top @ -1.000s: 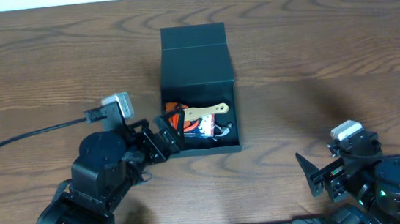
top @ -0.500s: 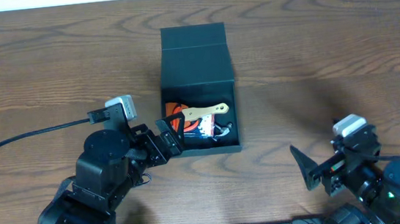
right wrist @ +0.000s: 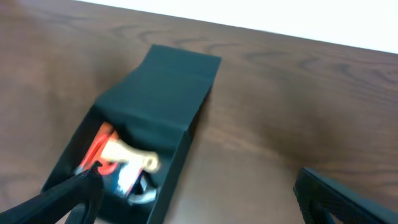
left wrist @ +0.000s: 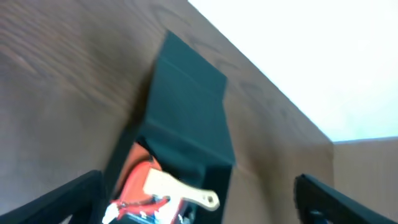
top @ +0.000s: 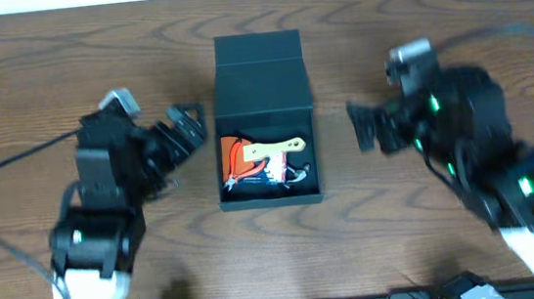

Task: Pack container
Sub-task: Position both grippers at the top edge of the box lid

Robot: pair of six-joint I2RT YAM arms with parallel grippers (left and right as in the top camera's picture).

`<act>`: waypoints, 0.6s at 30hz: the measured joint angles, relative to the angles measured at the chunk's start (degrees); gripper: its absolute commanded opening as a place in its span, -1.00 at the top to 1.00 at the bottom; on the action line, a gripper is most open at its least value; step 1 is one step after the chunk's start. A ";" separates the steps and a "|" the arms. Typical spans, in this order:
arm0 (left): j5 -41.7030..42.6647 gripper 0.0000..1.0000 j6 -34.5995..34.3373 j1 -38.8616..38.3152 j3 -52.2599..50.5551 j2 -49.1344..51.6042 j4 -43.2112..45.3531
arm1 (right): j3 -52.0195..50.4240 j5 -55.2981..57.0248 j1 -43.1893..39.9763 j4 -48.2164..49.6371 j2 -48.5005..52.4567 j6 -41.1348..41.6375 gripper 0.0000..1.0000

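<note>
The matte black container (top: pixel 262 93) stands open at the table's middle, its flap lid (top: pixel 257 50) folded back. Inside lie an orange-handled tool (top: pixel 233 158), a tan wooden handle (top: pixel 277 149) and a small blue and white packet (top: pixel 271 174). The container also shows in the left wrist view (left wrist: pixel 186 118) and the right wrist view (right wrist: pixel 161 106). My left gripper (top: pixel 184 128) is open and empty, just left of the container. My right gripper (top: pixel 368 128) is open and empty, right of the container.
The brown wooden table (top: pixel 450 14) runs to a white edge at the back. A black cable (top: pixel 13 169) trails from the left arm across the table's left side.
The right arm has risen from the front edge and moved toward the container. The left gripper has drawn back from the container's front left corner. The contents have not moved.
</note>
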 measured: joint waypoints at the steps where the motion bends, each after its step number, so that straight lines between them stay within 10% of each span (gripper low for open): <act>1: 1.27 -0.51 -0.07 2.01 0.00 2.14 0.98 | 2.14 -0.33 -0.68 0.35 2.95 0.02 -0.98; 10: 9.81 0.56 -2.29 14.64 0.00 21.11 11.63 | 8.07 -2.84 -5.46 4.35 21.00 2.93 0.97; 12: 11.43 0.89 -2.56 16.15 0.00 25.20 13.79 | 8.07 -4.24 -6.36 4.96 24.87 4.76 0.98; 18: 17.68 0.89 -5.05 18.53 0.00 36.50 20.17 | 8.07 -11.67 -9.07 9.90 35.15 10.67 0.97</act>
